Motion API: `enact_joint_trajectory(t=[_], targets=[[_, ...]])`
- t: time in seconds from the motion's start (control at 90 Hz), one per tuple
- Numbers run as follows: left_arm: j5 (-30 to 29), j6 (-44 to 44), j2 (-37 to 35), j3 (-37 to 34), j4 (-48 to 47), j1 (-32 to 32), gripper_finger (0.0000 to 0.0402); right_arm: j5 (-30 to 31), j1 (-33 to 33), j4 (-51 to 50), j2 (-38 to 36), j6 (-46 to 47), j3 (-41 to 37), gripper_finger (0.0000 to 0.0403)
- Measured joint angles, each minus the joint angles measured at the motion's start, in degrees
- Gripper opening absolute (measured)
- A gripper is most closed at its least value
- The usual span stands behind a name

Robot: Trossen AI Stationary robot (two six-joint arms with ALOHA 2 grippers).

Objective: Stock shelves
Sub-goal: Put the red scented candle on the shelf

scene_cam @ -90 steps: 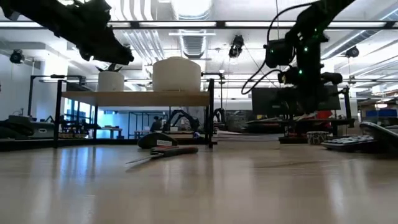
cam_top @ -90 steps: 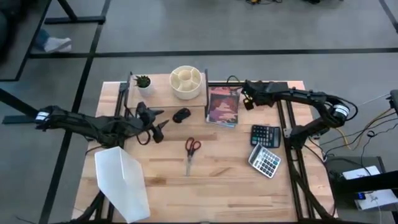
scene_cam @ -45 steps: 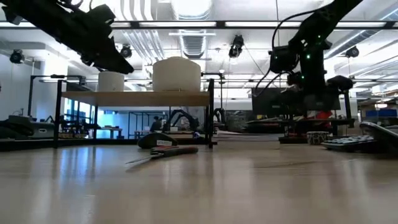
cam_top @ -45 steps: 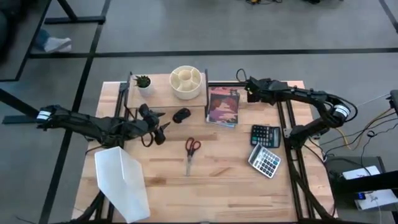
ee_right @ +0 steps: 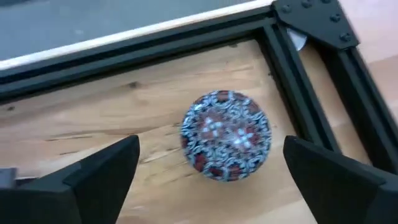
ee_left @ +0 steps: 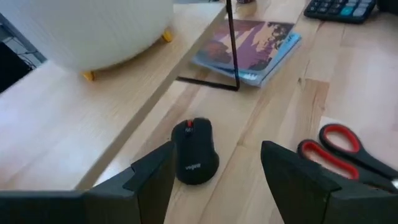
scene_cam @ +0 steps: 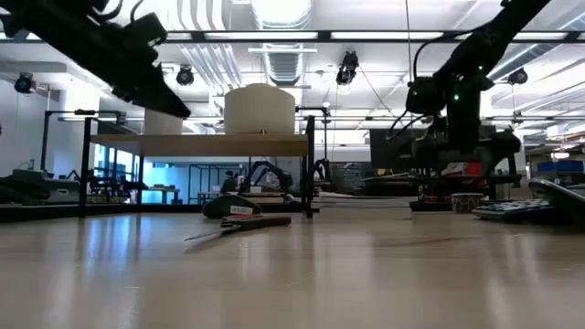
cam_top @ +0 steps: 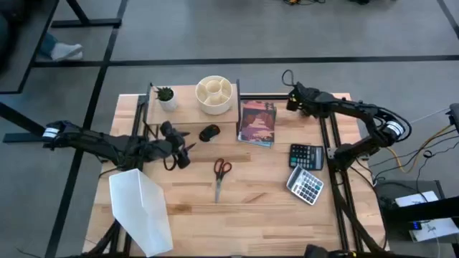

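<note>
The shelves [cam_top: 188,100] stand at the table's far left on black legs, carrying a small potted plant [cam_top: 165,94] and a white round organizer [cam_top: 215,94]. A black mouse [ee_left: 194,151] lies on the table by the shelf's near edge. My left gripper [ee_left: 214,180] hovers open just short of it, one finger to either side. A book [cam_top: 257,122] lies right of the shelf. In the far right corner my right gripper [ee_right: 211,165] hangs open over a round patterned tin [ee_right: 225,135] that rests on the table, its fingers clear of it.
Red-handled scissors [cam_top: 221,172] lie mid-table. Two calculators [cam_top: 307,155] [cam_top: 305,185] sit at the right, and a white angled file holder [cam_top: 140,211] at the near left. Black frame rails [ee_right: 292,68] close in the corner around the tin.
My right gripper has drawn away from the book toward the table's far right corner and come down. My left gripper has sunk a little beside the shelf, toward the mouse.
</note>
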Motion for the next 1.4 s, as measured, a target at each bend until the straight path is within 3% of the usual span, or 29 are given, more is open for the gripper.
enact_joint_trajectory(t=[0.289, 0.522, 0.833, 1.189, 1.4], targets=[[0.0, -2.9, 0.0, -5.9, 3.5, 0.0, 0.022, 2.9, 0.0, 2.1, 0.0, 7.1, -0.9, 0.0382], [0.0, -2.5, -0.2, -5.9, 4.9, 0.0, 0.022, 6.4, 0.7, 3.7, 0.0, 16.6, -5.4, 0.0382], [0.0, 2.9, -0.1, -5.2, 8.6, 0.0, 0.022, 7.9, 0.4, 12.1, 1.2, 14.8, -7.9, 0.0383], [0.0, 7.0, -0.2, -5.2, 10.6, 0.0, 0.022, 8.5, 0.7, 15.1, 15.7, 16.2, -4.1, 0.0382], [0.0, 7.7, -0.1, -5.3, 10.6, 0.0, 0.0219, 8.4, 1.1, 15.1, 16.3, 14.1, -1.8, 0.0377]])
